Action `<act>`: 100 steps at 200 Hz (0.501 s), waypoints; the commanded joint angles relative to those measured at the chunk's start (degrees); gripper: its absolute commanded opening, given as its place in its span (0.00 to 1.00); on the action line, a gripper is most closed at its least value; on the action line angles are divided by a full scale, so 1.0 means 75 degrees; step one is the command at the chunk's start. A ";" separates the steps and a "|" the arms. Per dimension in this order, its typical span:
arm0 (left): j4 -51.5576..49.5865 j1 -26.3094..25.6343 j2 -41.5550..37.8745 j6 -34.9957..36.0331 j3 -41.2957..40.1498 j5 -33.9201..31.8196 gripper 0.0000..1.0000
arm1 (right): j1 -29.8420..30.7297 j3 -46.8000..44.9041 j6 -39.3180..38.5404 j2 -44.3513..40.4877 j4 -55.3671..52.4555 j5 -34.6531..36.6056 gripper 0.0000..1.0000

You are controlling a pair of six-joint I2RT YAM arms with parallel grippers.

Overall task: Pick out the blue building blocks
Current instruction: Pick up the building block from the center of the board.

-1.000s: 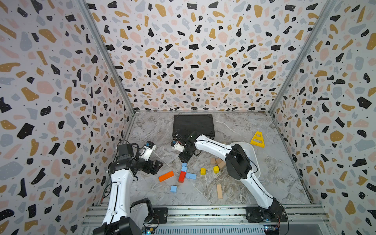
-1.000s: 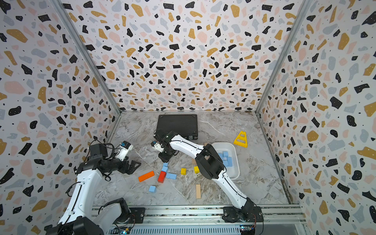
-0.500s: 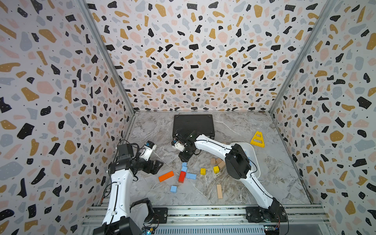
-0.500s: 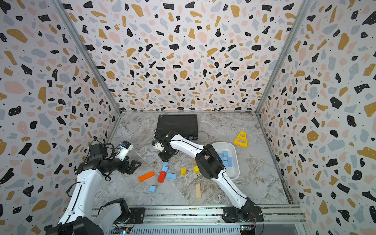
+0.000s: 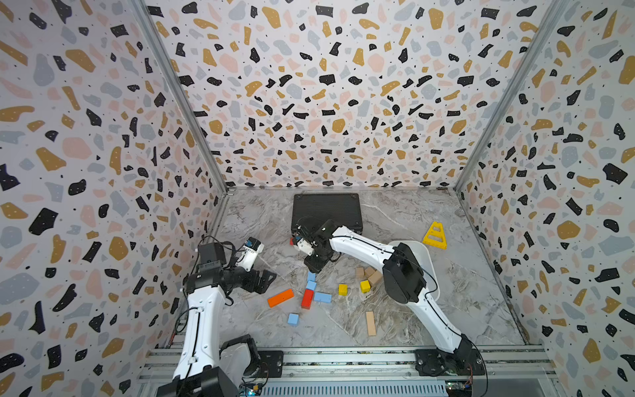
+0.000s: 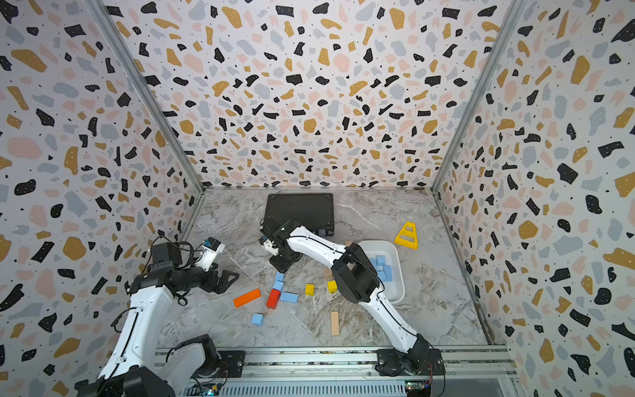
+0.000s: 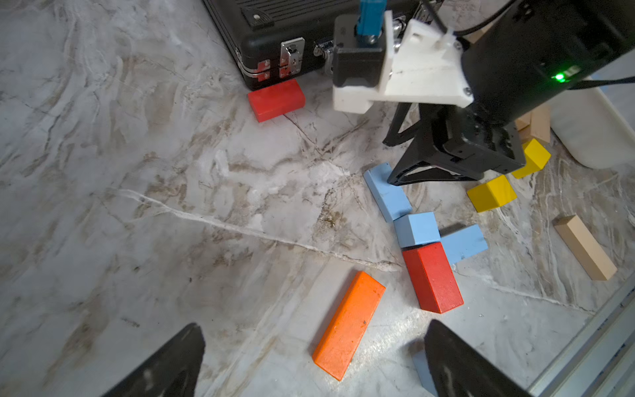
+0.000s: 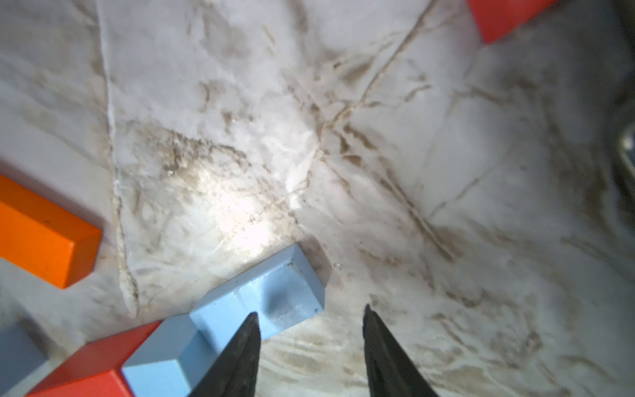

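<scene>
Four blue building blocks (image 5: 311,285) lie on the bench (image 5: 464,309), more in the white tub (image 6: 395,292) at right, among two red blocks (image 7: 431,276), one orange bar (image 5: 280,297) and two yellow cubes (image 5: 342,289), while the half-open right hand (image 8: 309,309) hangs empty over the farthest blue bar (image 7: 386,192) and the left hand (image 7: 313,324) gapes empty.

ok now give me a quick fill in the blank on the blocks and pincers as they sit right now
1. The blocks that show in the white bin are ___.
2. The triangular piece near that bin is ___.
3. The right pincer is ___ and holds nothing, right by a blue bar.
4. The long block nearest the left pincer is ___.

Missing words: blue, yellow, open, orange.
</scene>
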 commanded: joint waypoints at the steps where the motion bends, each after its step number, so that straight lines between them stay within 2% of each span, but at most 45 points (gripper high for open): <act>1: 0.1136 0.0052 0.0005 -0.1137 -0.0182 -0.0684 1.00 | 0.0022 -0.0546 0.2044 -0.1094 0.0746 0.0160 0.52; 19: 0.1503 0.0049 0.0200 -0.1499 -0.0140 -0.1160 1.00 | 0.0144 -0.1437 0.3357 -0.1533 0.1760 0.0511 0.53; 42: 0.1681 0.0054 0.0332 -0.1682 -0.0140 -0.1174 1.00 | 0.0497 -0.1521 0.4257 -0.1549 0.1778 0.1568 0.53; 69: 0.1704 0.0058 0.0300 -0.1777 -0.0189 -0.0798 1.00 | 0.0661 -0.1302 0.4879 -0.1324 0.1504 0.2040 0.57; 100: 0.1694 0.0051 0.0252 -0.1808 -0.0221 -0.0651 1.00 | 0.0661 -0.1306 0.5046 -0.1121 0.1556 0.2423 0.57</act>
